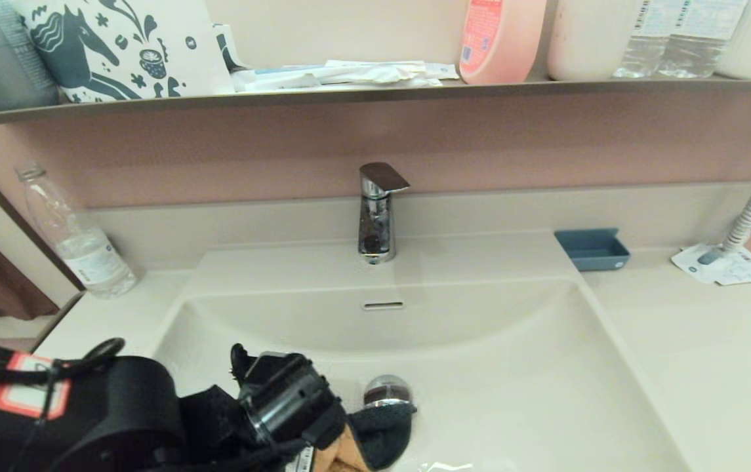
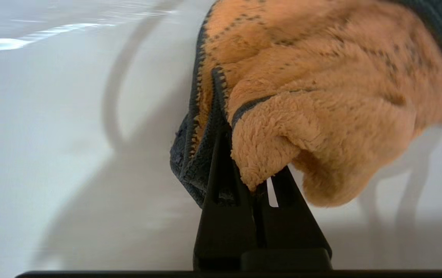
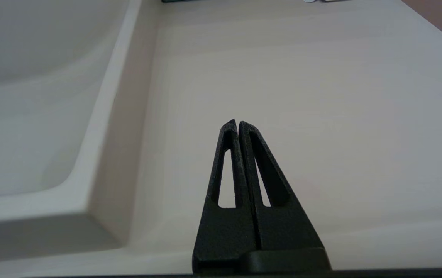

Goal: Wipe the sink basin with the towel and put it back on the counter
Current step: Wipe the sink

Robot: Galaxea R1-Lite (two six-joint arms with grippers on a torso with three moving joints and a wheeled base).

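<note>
Two grippers: left gripper [image 2: 257,170] clamped on the towel [image 2: 321,96], low in the sink basin [image 1: 513,367] beside drain plug [image 1: 386,391]; right gripper [image 3: 238,125] closed, empty, above open counter [image 3: 302,96].

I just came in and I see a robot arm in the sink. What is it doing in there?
The robot is cleaning the sink. Its left gripper is shut on the towel, a fluffy orange cloth with a grey-blue edge, and holds it down inside the sink basin, close to the round chrome drain plug. The right gripper is shut and empty, parked over the counter beside the basin. The towel is not back on the counter yet.
</note>
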